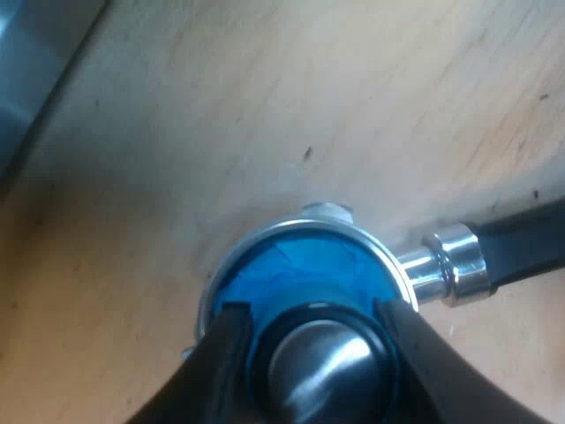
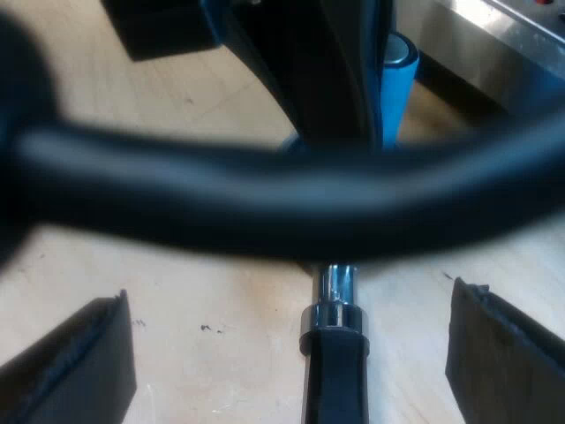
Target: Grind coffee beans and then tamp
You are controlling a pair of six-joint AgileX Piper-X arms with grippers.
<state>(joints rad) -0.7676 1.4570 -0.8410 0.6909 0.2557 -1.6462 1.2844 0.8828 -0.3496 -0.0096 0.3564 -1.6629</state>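
Tamper (image 1: 316, 349) seated in the holder's basket, left gripper (image 1: 311, 309) clamped on it

The blue tamper stands inside the round metal rim of the holder (image 1: 424, 269), which lies flat on the wooden table (image 1: 265, 106). The left gripper's two black fingers (image 1: 231, 340) press against either side of the tamper's knob, holding it from above. The holder's dark handle (image 2: 335, 371) runs out from its shiny collar along the tabletop. The right gripper (image 2: 287, 291) is spread wide with nothing in it, its fingers straddling the handle, each well clear of it, resting on nothing
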